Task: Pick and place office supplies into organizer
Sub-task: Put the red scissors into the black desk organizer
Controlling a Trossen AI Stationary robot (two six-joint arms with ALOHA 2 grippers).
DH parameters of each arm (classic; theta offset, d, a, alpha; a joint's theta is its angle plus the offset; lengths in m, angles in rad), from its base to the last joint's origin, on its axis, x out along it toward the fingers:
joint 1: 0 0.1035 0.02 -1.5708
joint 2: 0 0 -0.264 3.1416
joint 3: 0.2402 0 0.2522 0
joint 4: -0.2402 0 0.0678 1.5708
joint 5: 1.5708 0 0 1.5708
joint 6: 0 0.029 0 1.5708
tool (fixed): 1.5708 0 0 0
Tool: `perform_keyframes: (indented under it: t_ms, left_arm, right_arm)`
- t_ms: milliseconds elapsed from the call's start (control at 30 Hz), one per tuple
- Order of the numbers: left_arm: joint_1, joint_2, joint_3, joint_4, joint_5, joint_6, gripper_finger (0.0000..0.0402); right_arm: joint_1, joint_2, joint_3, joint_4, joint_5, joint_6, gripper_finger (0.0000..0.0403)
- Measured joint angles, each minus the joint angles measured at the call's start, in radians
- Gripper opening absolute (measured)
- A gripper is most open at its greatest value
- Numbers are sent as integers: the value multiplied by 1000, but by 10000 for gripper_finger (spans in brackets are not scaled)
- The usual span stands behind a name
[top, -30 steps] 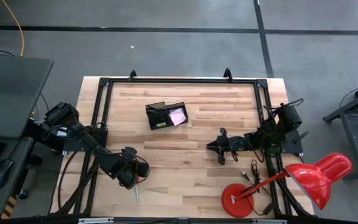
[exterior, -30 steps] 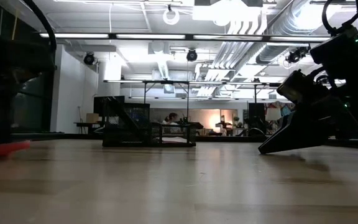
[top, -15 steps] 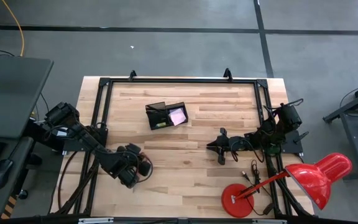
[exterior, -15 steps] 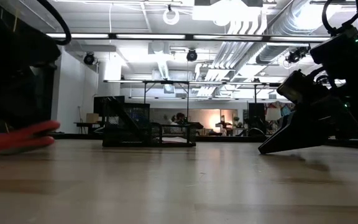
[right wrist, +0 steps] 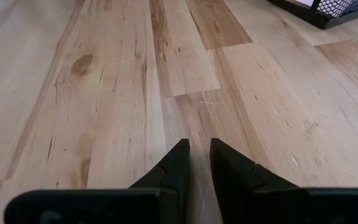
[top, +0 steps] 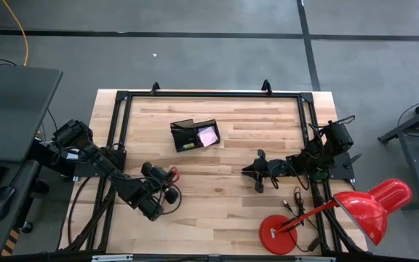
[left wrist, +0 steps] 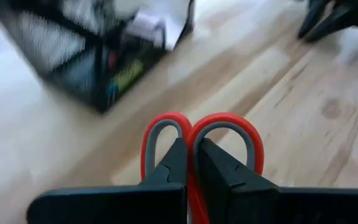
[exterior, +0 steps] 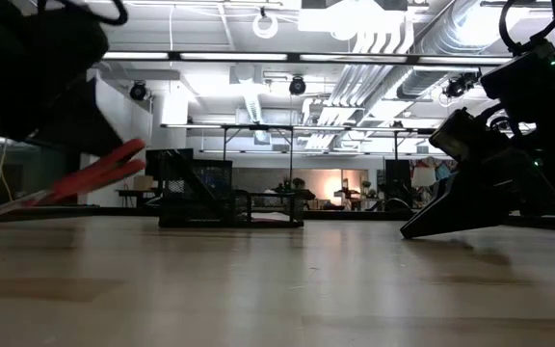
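My left end effector (left wrist: 191,165) is closed on the scissors (left wrist: 194,140) between the red handles, lower left of the high view; they are light, stiff, maybe slippery.

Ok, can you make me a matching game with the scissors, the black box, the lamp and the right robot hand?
Things:
1. scissors
2. organizer
3. lamp
4. right tool

Places or states:
A. rests on the wood, holding nothing
B. stands on the table's corner by the right arm
C. gripped by the left tool, lifted off the table
D. near the table's far middle, pink pad inside

Pairs: 1-C, 2-D, 3-B, 4-A
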Motion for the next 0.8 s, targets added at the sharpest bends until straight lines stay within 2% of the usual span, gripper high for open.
perform_keyframes:
  t_ms: [100,267,400,633,800]
  left_arm:
    - [0,-1,0,45,-74,107,4]
    - [0,-20,0,29,-173,76,3]
    - [1,-66,1,22,-273,116,2]
    - [0,-223,1,34,-315,396,2]
    - [22,-352,1,38,-326,534,4]
  right_arm:
    - [0,0,0,0,0,0,58]
    - [0,0,0,0,0,0,58]
    - [0,0,0,0,0,0,58]
    - [0,0,-1,0,0,0,58]
    - [0,0,-1,0,0,0,58]
